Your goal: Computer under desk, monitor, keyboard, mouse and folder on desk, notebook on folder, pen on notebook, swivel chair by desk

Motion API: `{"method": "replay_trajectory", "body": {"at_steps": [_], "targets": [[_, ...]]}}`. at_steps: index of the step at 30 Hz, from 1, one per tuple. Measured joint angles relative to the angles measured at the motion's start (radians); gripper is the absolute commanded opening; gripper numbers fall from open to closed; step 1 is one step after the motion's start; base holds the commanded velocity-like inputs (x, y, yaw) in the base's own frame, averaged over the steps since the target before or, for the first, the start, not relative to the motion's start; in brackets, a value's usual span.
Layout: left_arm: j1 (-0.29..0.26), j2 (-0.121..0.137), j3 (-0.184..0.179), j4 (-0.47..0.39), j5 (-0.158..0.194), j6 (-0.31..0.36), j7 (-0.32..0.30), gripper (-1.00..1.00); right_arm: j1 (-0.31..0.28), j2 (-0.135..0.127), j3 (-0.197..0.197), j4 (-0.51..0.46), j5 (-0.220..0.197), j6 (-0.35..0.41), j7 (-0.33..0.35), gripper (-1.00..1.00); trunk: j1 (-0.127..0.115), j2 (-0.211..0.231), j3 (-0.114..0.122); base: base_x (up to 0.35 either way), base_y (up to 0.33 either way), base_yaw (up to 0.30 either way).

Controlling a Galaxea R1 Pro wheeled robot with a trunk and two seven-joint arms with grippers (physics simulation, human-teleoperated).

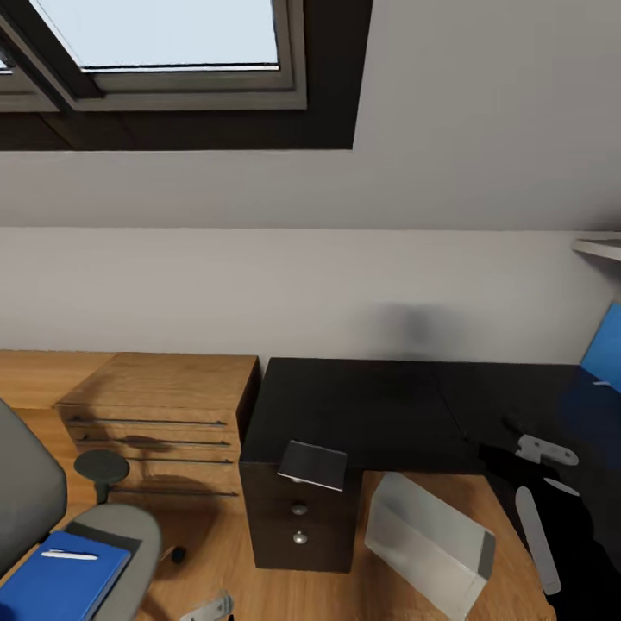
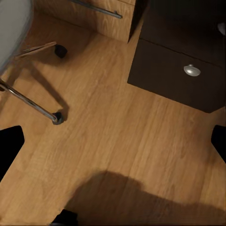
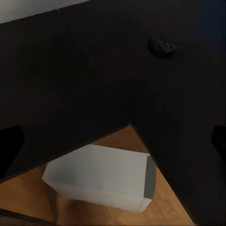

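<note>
The black desk (image 1: 362, 414) runs along the grey wall, and a small grey notebook (image 1: 312, 464) lies on its near corner above the drawer unit (image 1: 297, 517). The light grey computer (image 1: 427, 539) sits tilted on the wood floor in the desk's inner corner. At the lower left stands the swivel chair (image 1: 129, 535) with the blue folder (image 1: 60, 576) on its seat and the white pen (image 1: 69, 555) on the folder. My right gripper (image 3: 113, 146) hangs open above the desk edge and the computer (image 3: 101, 181), with the dark mouse (image 3: 162, 47) on the desk farther off. My left gripper (image 2: 113, 146) is open over bare floor.
A low light-wood cabinet (image 1: 159, 414) stands left of the desk. The chair's metal spokes and a caster (image 2: 57, 117) spread over the floor near the drawer unit (image 2: 179, 80). A blue panel (image 1: 604, 345) leans at the far right. A skylight (image 1: 164, 43) is overhead.
</note>
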Motion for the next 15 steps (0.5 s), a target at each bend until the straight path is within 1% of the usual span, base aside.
{"method": "replay_trajectory", "body": {"at_steps": [4, 5, 8, 10, 12, 14, 15], "targets": [[0.0, -0.001, -0.001, 0.029, -0.001, -0.01, 0.001, 1.0, 0.0, 0.0, 0.001, 0.023, -0.001, -0.003, 0.011, 1.0, 0.0, 0.0, 0.001, 0.0, 0.0, -0.286], [0.0, -0.002, -0.001, 0.034, -0.001, -0.013, 0.001, 1.0, -0.001, 0.0, 0.003, 0.048, -0.002, -0.006, 0.024, 1.0, 0.0, 0.0, 0.001, 0.0, 0.0, -0.289], [0.0, -0.002, -0.001, 0.039, -0.001, -0.021, 0.001, 1.0, -0.001, 0.0, 0.006, 0.078, 0.0, -0.014, 0.042, 1.0, 0.0, 0.0, 0.002, 0.0, 0.0, -0.291], [0.0, -0.002, -0.001, 0.042, -0.002, -0.047, 0.001, 1.0, -0.001, -0.002, 0.009, 0.121, 0.003, -0.037, 0.056, 1.0, 0.0, 0.0, 0.002, 0.0, 0.0, -0.292], [0.0, 0.0, 0.0, 0.049, -0.006, -0.097, 0.0, 1.0, -0.001, -0.005, 0.013, 0.171, 0.008, -0.084, 0.066, 1.0, 0.0, 0.0, 0.002, 0.0, 0.0, -0.275], [0.0, 0.001, 0.0, 0.066, -0.006, -0.13, -0.001, 1.0, -0.002, -0.007, 0.017, 0.19, 0.015, -0.116, 0.07, 1.0, 0.0, 0.0, 0.002, 0.0, 0.0, -0.131], [0.0, 0.002, -0.001, 0.105, -0.008, -0.163, -0.001, 1.0, -0.001, -0.008, 0.075, 0.168, 0.061, -0.167, 0.09, 1.0, 0.0, 0.0, 0.002, 0.0, 0.0, -0.029]]}}
